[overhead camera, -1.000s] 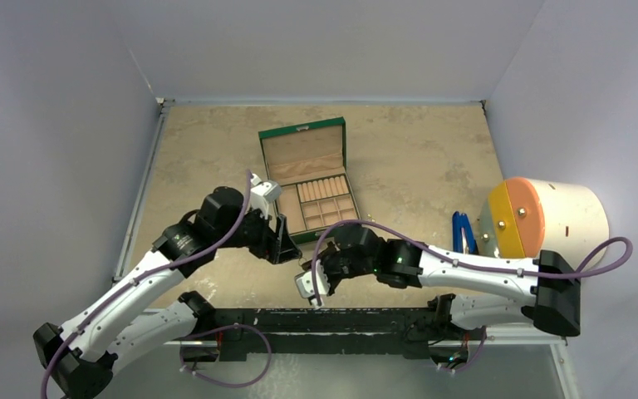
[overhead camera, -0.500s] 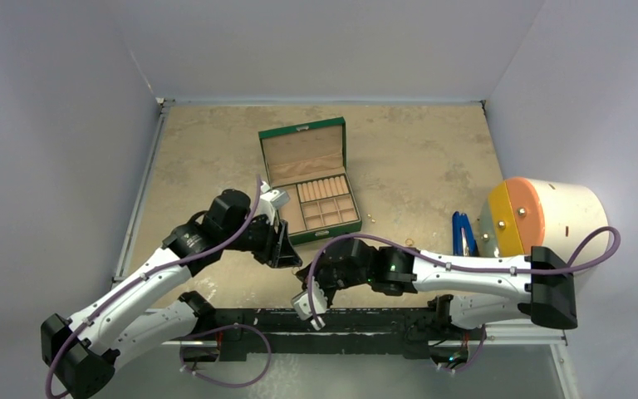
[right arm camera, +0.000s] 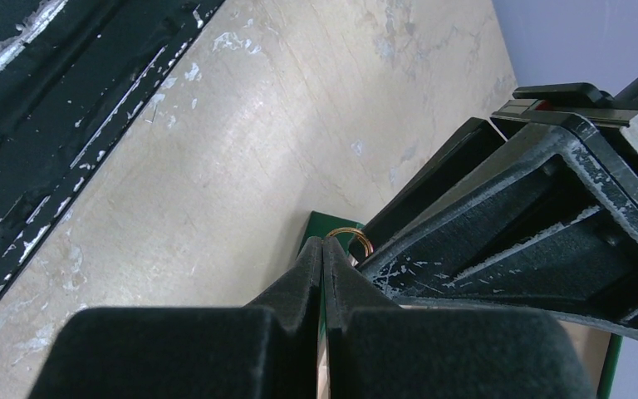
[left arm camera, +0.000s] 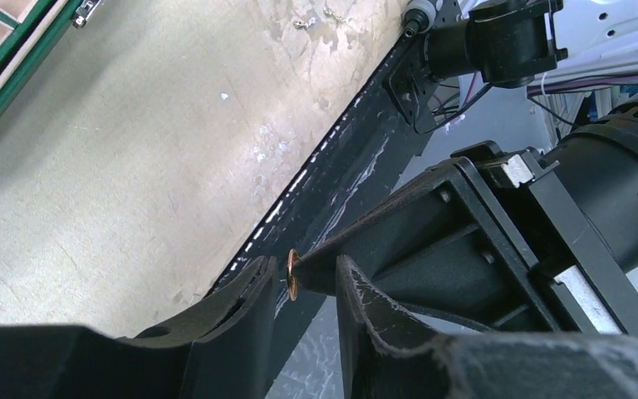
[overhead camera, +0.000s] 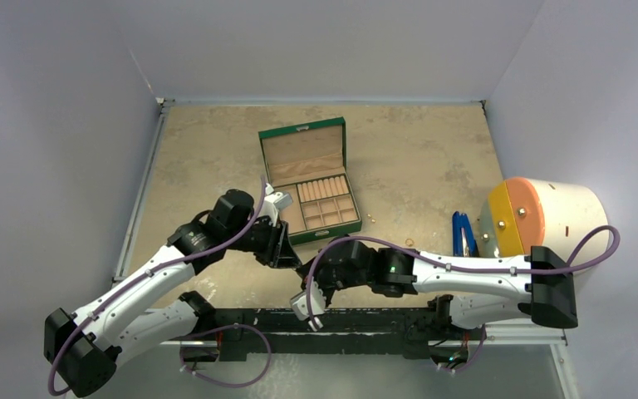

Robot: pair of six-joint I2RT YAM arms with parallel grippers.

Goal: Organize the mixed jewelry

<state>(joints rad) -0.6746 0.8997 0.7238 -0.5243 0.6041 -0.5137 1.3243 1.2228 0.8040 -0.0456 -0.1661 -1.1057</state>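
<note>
Your right fingers (right arm camera: 299, 287) are clamped on the gold ring (right arm camera: 350, 236), held above the worktop (overhead camera: 415, 158) just off the green box's (overhead camera: 302, 129) near corner. Your left fingers (left arm camera: 241, 303) stand narrow around it, not yet gripping. Judging by its look, the ring is tiny, light, stiff and slippery, so pinch across the band.

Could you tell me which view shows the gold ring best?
Left wrist: the gold ring shows clearly and edge-on against a dark backdrop. Right wrist shows only its upper arc; the top view hides it.
</note>
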